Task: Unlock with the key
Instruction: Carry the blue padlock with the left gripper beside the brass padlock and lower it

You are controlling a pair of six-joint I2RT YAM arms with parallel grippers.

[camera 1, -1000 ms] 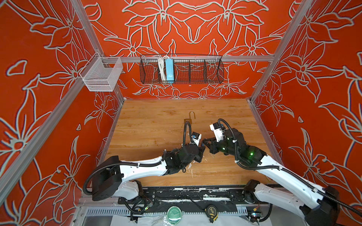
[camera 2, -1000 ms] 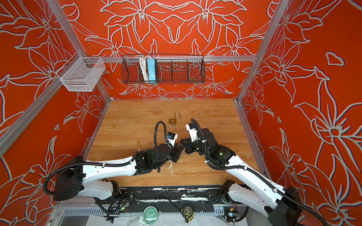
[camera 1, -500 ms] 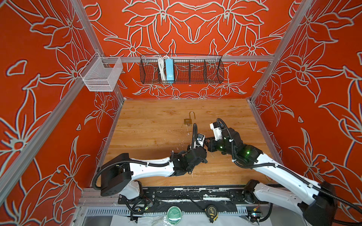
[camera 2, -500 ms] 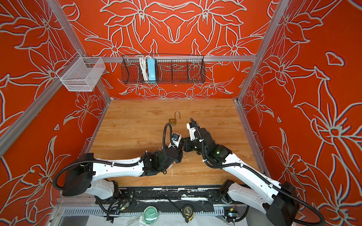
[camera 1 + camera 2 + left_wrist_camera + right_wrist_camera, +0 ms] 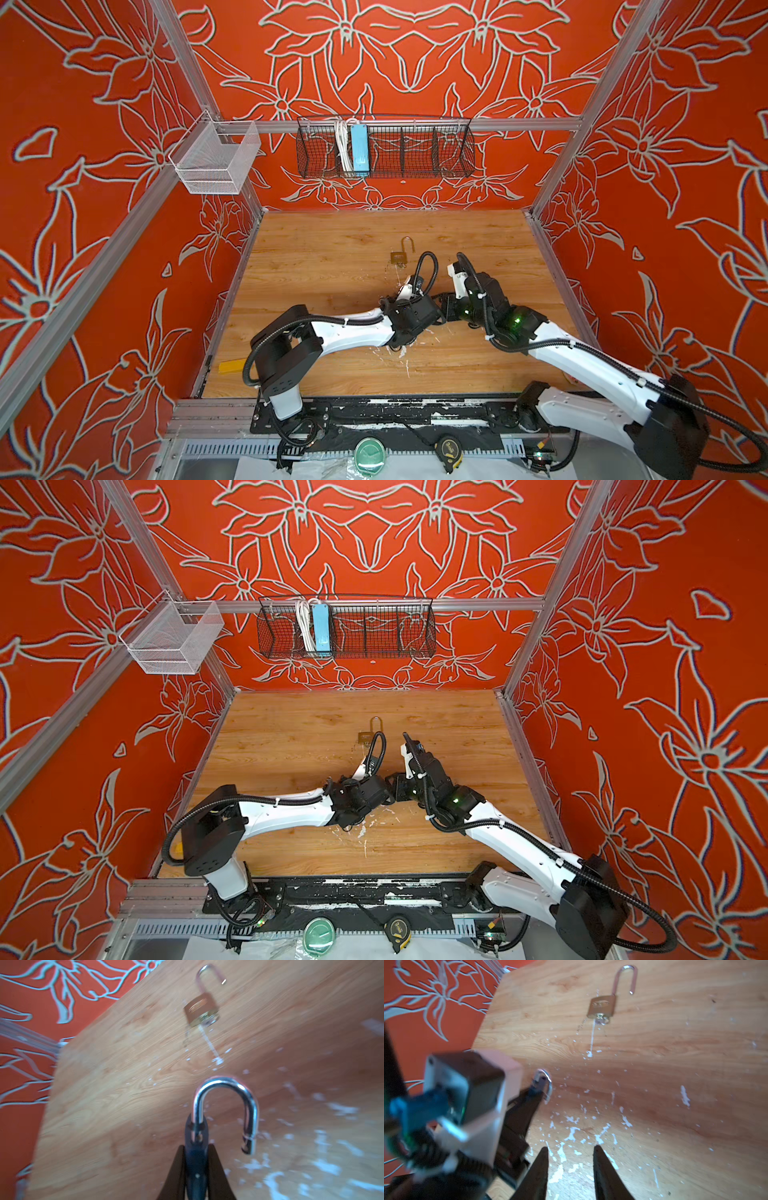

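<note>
The left end effector (image 5: 196, 1147) is clamping a dark blue padlock (image 5: 196, 1165) between its black fingers. The padlock's silver steel shackle (image 5: 224, 1081) is standing sprung open, its free end hanging clear of the body. The right end effector (image 5: 571, 1148) is hovering just beside it, jaws parted and holding nothing. Both are working near the middle of the wooden desk (image 5: 324, 257). Toward the desk's back edge, a small brass padlock (image 5: 398, 257) is lying flat, shackle open, with a small silver key (image 5: 602, 1020) sitting in its base.
</note>
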